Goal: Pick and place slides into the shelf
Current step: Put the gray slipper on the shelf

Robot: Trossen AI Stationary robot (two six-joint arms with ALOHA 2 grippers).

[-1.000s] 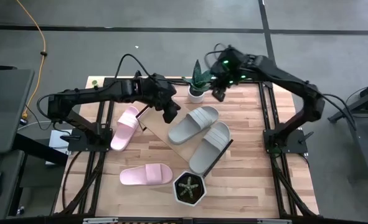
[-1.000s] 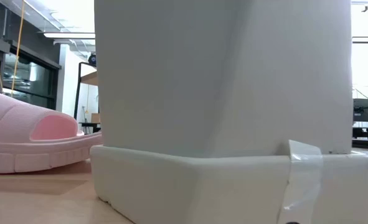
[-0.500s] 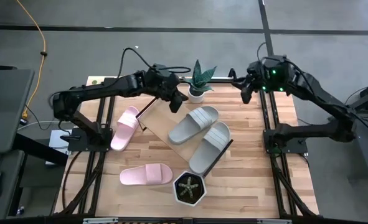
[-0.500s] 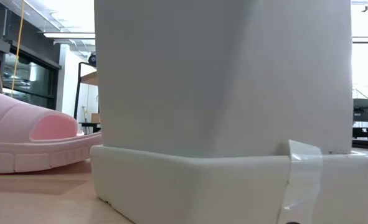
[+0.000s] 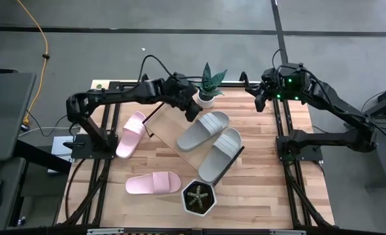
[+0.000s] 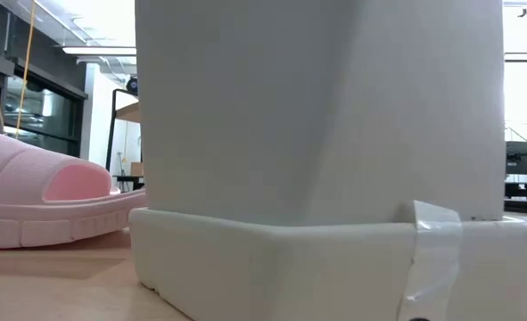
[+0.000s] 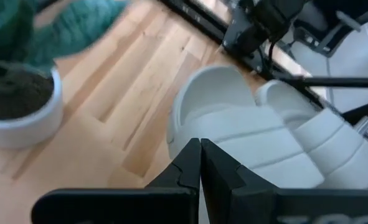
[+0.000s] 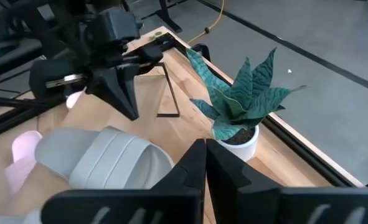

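Observation:
Two grey-beige slides (image 5: 203,130) (image 5: 220,154) lie side by side, soles down, on the shelf (image 5: 170,127), a light board with black end frames set slantwise mid-table. One pink slide (image 5: 131,134) lies left of the shelf, and the other (image 5: 153,183) lies near the front edge. My left gripper (image 5: 192,115) is shut beside the far end of the nearer grey slide (image 7: 252,134). In its wrist view the fingertips (image 7: 200,163) point over that slide's strap. My right gripper (image 5: 258,104) is shut and hangs in the air by the table's far right corner. My left gripper's shut fingertips stand over the far end of the grey slide (image 7: 233,124), coming slanting down from the table's far left. I cannot tell whether they touch it.
A potted plant in a white pot (image 5: 206,98) stands at the far edge just behind my left gripper. A second white pot (image 5: 198,198) stands by the front edge and fills the low view (image 6: 317,134), with a pink slide (image 6: 31,192) beside it. Black rails run along both table sides.
My right arm has swung from above the far plant toward the table's far right corner. My left gripper has moved from the shelf's left end toward the right and a little toward the far edge, ending at the grey slide's far end. The slides have kept still.

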